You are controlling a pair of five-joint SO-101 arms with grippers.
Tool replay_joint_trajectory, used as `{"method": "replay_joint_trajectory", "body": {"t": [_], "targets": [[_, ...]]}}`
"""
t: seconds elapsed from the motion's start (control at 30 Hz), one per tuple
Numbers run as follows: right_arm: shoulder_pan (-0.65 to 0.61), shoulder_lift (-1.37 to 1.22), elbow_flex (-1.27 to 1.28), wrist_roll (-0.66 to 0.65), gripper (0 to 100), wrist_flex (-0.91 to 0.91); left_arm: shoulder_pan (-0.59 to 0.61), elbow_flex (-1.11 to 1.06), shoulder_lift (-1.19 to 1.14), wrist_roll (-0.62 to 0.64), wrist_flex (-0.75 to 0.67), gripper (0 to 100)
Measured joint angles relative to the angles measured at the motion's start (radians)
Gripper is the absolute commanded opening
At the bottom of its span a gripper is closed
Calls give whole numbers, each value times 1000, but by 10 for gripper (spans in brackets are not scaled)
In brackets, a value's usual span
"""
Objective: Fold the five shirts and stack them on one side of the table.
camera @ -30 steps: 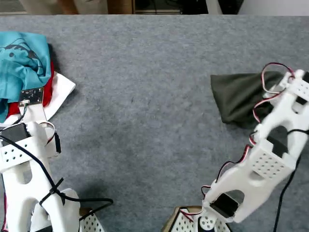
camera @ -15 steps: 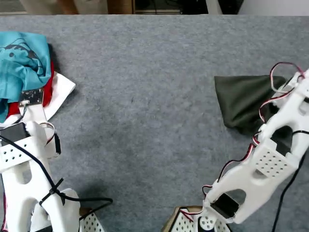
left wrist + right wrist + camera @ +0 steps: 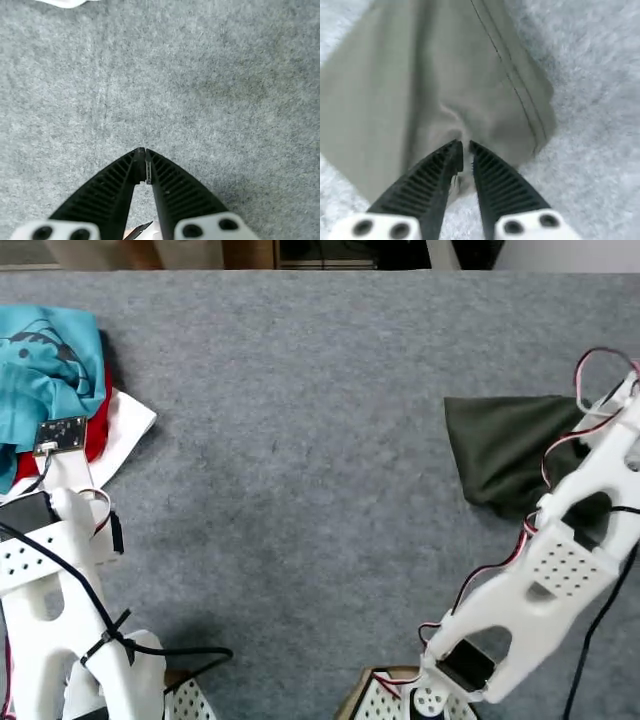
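Note:
A dark olive shirt (image 3: 500, 455) lies bunched at the table's right side. My right arm (image 3: 560, 560) stretches over its right part. In the right wrist view my right gripper (image 3: 465, 146) is above the olive shirt (image 3: 395, 100), its fingers nearly shut with no cloth between them. At the far left lies a pile of a teal shirt (image 3: 45, 360), a red shirt (image 3: 100, 430) and a white shirt (image 3: 125, 430). My left arm (image 3: 55, 540) stands just beside that pile. My left gripper (image 3: 145, 152) is shut with nothing in it above bare carpet, a white shirt corner (image 3: 65, 2) beyond it.
Grey carpet (image 3: 300, 440) covers the whole table, with a wide bare stretch between the pile and the olive shirt. Both arm bases stand at the front edge. Cables hang from both arms.
The right arm has moved toward the table's right edge, and the olive shirt slid a little to the right with it, then stopped. The left arm has barely shifted.

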State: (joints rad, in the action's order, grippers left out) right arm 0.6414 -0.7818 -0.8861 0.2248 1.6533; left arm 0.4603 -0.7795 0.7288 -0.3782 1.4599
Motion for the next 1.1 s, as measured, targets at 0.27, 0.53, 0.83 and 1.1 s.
{"method": "replay_joint_trajectory", "body": {"t": [0.27, 0.53, 0.83, 1.1], "targets": [[57, -180, 2, 20, 5, -89, 0, 0, 0, -28, 0, 19], [46, -183, -242, 20, 5, 74, 0, 0, 0, -28, 0, 19], [-149, -178, -414, 20, 5, 112, 0, 0, 9, -28, 0, 19], [-298, -207, -129, 60, 5, 52, 120, 37, 9, -29, 0, 19]]}}
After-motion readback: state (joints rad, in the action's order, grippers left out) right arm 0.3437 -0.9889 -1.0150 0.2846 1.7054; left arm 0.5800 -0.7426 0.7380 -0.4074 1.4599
